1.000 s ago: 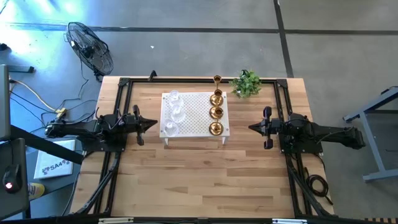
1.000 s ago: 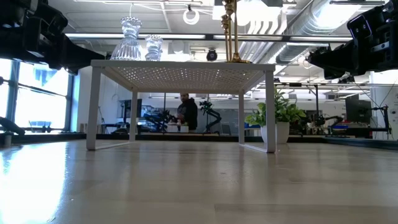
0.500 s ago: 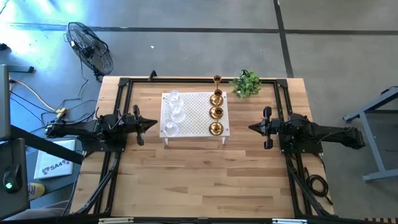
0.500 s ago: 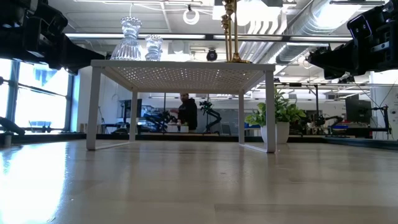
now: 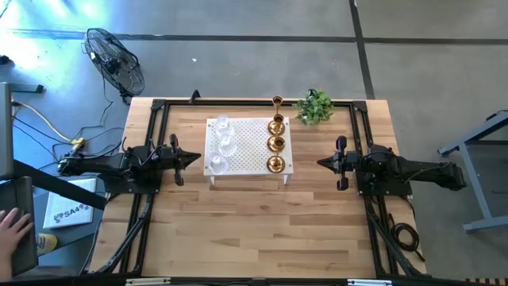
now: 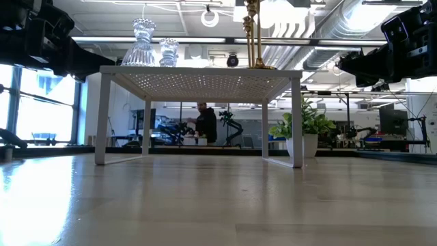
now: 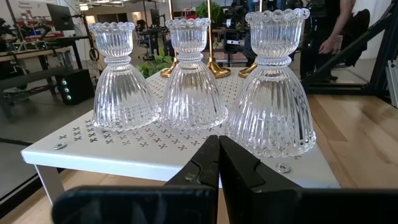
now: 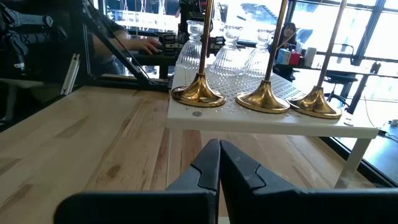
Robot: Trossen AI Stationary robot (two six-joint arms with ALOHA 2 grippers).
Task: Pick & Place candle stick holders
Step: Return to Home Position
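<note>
— What surrounds the wooden worktop [image 5: 254,230]?
— Grey concrete floor [image 5: 238,40], with a dark line running across it on the far side. A black fan [image 5: 117,65] stands at the far left.
— And deeper in the room?
— Bright windows [image 6: 41,102] on the left, pale ducts [image 6: 355,20] overhead, and a person [image 6: 205,125] far off.

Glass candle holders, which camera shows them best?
Left wrist view: all three glass holders stand close and whole on the white shelf. High view shows them tiny, low view only two, right wrist view partly behind gold holders.
</note>
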